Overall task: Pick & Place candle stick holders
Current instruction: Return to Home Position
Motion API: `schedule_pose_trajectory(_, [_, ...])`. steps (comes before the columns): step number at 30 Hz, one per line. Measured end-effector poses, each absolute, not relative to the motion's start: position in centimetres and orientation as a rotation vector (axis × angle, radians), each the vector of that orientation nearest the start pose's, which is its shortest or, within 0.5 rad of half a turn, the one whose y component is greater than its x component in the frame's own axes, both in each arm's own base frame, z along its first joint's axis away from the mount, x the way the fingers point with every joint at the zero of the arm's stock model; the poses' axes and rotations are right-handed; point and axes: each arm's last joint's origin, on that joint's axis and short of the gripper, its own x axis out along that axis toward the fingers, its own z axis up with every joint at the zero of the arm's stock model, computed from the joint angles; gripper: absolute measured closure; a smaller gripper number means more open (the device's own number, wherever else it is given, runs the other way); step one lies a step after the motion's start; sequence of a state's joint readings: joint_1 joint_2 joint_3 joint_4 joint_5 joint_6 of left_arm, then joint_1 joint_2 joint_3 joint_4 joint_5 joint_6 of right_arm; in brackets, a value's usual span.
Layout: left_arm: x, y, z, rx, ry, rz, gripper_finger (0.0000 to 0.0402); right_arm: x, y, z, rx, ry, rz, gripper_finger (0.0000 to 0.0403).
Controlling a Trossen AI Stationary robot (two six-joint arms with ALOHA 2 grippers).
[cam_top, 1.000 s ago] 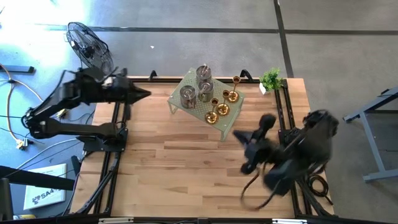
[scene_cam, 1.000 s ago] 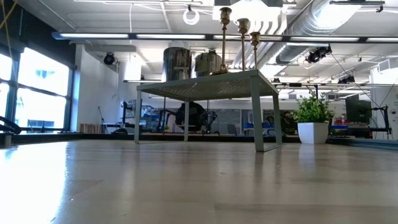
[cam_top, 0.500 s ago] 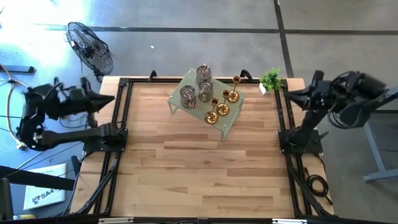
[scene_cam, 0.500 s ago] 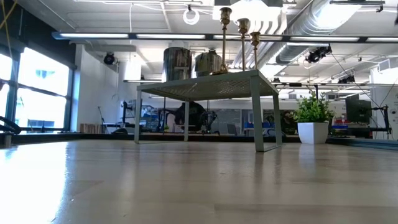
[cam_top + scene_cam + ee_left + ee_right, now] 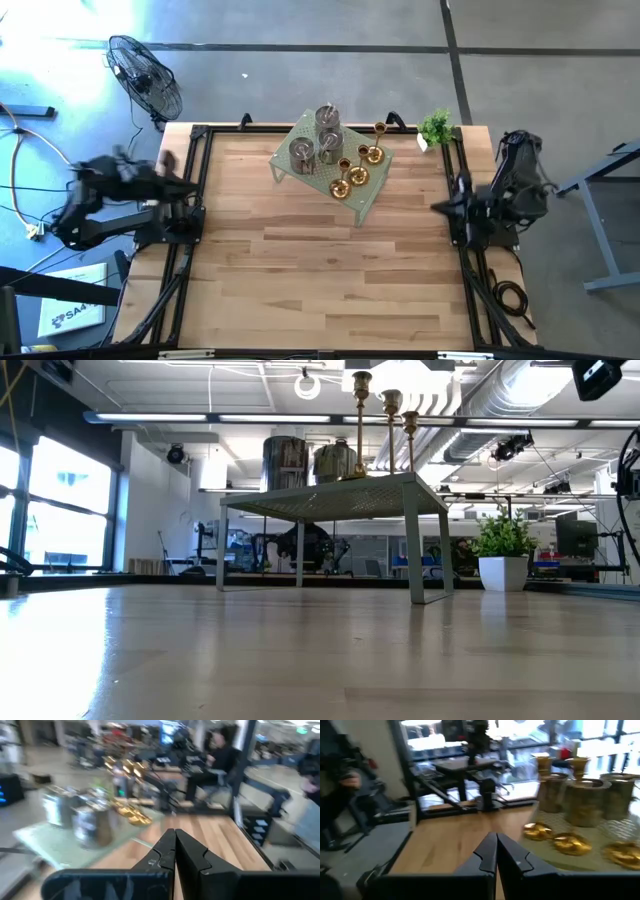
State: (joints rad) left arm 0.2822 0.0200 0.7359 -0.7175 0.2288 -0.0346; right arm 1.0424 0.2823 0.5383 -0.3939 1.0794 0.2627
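Now the candle stick holders (image 5: 329,143) all stand on the green rack (image 5: 368,200). The left gripper (image 5: 175,834) and right gripper (image 5: 496,837) are pinched closed, holding nothing, off at the sides of the table (image 5: 300,270). A wide arm swing could bump the rack and tip the gold ones.

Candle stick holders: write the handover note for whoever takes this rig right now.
Left gripper: shut, empty, just inside the wooden table's left edge. Right gripper: shut, empty, by the right edge.
Three shiny gold stemmed candle stick holders and three squat grey-silver cup holders stand on the pale green perforated rack at the table's far middle.
Done: no holder shows on the tabletop.
Left: probably only parking both arms.
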Motion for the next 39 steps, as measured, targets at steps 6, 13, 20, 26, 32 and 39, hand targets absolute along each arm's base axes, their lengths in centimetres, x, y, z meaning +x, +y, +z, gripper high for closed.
schedule_pose_trajectory(6, [3.8,0.3,28.1,-0.014,-0.058,-0.001,0.0401,6.4,6.1,24.9,0.140,-0.023,0.055,0.0402])
schedule_pose_trajectory(13, [6.8,0.9,24.2,-0.061,-0.080,-0.072,0.0401,6.8,6.9,21.3,0.185,-0.013,0.105,0.0402])
schedule_pose_trajectory(20, [7.9,1.0,21.9,-0.072,-0.065,-0.166,0.0401,7.3,7.2,19.1,0.240,-0.007,0.199,0.0402])
schedule_pose_trajectory(26, [8.4,1.1,20.4,-0.066,-0.040,-0.186,0.0401,8.1,6.8,17.7,0.247,-0.046,0.198,0.0403])
schedule_pose_trajectory(32, [8.9,1.2,18.8,-0.066,-0.017,-0.186,0.0401,8.9,6.1,17.7,0.227,-0.052,0.217,0.0403])
schedule_pose_trajectory(39, [9.2,1.3,18.1,-0.009,-0.075,-0.194,0.0401,9.9,4.7,17.8,0.198,-0.071,0.157,0.0403])
